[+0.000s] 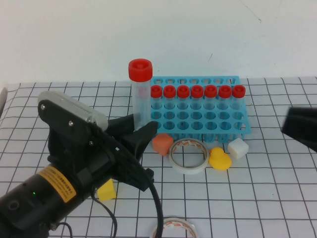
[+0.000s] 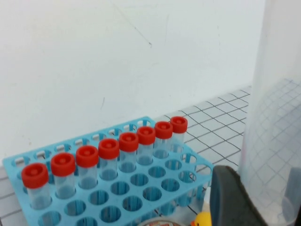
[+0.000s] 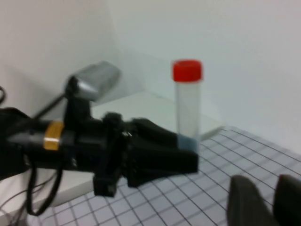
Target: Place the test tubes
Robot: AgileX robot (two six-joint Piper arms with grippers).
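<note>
So the big clear test tube (image 1: 140,96) with the red screw cap (image 1: 140,69) is held upright in the left gripper (image 1: 140,128). The black fingers (image 1: 148,134) are clamped on its lower end, and the cap sticks up well above them. In the high view it sits just off the left end of the blue tube rack (image 1: 233,130), on the robot's left.

The rack already has eight smaller red-capped tubes (image 1: 197,91) lined up in one row, one row in from its far edge. The rows in front of them are empty holes.

Just in front of the rack there's a bunch of random stuff: a salmon-coloured block (image 1: 162,144), a roll of tape (image 1: 188,156), a yellow rubber duck (image 1: 219,159) and a white cube (image 1: 237,148). A yellow block (image 1: 106,191) peeks out from under the left arm, and a second tape roll (image 1: 173,228) shows at the near edge.

The left arm wears a yellow label (image 1: 57,183) with black print, but the print can't be made out.

The right gripper (image 3: 266,188) hangs at the right side of the white gridded surface (image 1: 267,188), well apart from the rack. Its fingers are a little apart with nothing between them.
</note>
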